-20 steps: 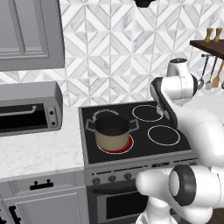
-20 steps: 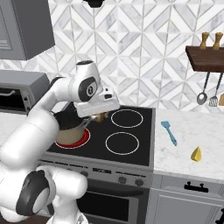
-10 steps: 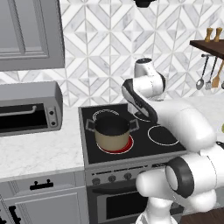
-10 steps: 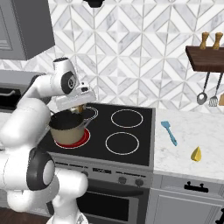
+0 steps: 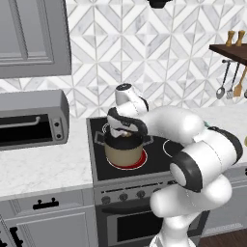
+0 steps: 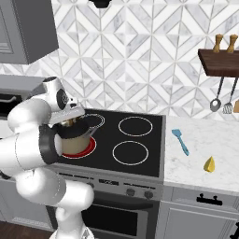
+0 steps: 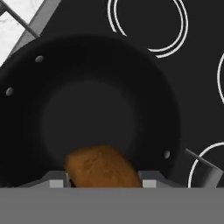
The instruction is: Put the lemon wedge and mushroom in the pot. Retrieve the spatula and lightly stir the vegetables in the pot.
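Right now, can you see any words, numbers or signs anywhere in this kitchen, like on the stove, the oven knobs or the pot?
No readable text: there are none in these pictures.
Stove knobs: plain, no numbers or marks to read.
Pot: plain beige, no label.
Toaster oven: no brand or dial markings legible.
Spatula and lemon wedge: no writing.

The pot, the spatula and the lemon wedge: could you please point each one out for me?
pot [image 5: 124,152], left base view, on its beige side wall.
spatula [image 6: 180,141], right base view, on the middle of its teal handle.
lemon wedge [image 6: 209,164], right base view, on its yellow face.
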Available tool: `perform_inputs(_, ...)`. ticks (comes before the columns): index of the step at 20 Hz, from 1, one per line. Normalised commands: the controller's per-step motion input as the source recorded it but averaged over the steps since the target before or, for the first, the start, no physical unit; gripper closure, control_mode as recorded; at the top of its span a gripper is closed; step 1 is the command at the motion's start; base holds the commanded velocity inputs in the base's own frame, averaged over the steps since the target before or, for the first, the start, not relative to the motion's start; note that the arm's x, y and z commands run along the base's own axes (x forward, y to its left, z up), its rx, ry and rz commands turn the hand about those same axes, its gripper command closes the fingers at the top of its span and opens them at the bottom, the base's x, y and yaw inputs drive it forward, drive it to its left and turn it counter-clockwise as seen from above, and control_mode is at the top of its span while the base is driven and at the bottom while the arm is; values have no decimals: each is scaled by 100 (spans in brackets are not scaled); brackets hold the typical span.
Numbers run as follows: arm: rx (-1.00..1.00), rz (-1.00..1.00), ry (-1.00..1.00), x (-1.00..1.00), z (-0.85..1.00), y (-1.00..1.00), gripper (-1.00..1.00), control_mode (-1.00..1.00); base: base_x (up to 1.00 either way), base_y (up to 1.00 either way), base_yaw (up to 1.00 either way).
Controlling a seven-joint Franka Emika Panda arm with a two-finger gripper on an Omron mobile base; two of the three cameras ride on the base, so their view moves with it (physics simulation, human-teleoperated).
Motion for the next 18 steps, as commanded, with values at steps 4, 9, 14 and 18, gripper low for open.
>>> perform_inputs(4,7,0,0,55,-65,26,100,-100,0,0,0)
perform_inputs(9,8,0,1,9,-44,0,-100,-100,0,0,0)
perform_inputs(14,5,-2,-1,0,-1,0,-100,-100,0,0,0)
perform_inputs(18,3,-5,-11,-7,3,-5,-100,-100,0,0,0)
